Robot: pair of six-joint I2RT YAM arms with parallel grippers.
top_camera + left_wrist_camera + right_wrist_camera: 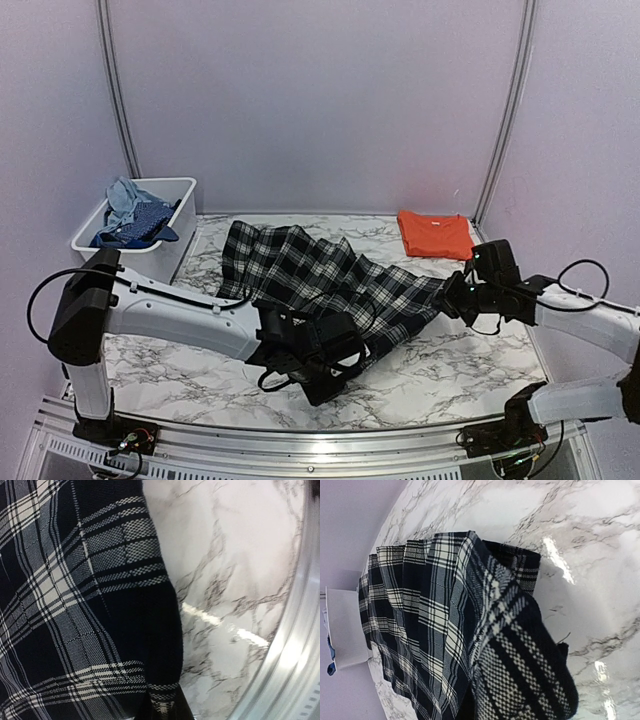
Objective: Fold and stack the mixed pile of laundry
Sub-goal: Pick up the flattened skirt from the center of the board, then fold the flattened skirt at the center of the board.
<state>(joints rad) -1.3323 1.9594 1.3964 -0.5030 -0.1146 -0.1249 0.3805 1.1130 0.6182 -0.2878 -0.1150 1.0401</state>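
Over the tabletop's (440, 385) near middle and right side, my left gripper (338, 368) and right gripper (450, 298) pinch the plaid piece (300, 268), for folding.

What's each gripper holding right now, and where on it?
Both hold the plaid piece: left gripper pinches its near edge, right gripper its right-hand corner.

Pale lilac walls (320, 100) are closing in the cell on three sides. Curved metal poles (118, 100) are running up the back corners. The white-grey marbled tabletop (470, 350) is catching overhead light, with glare streaks (557, 560) showing. An aluminium rail (300, 440) is edging the near side.
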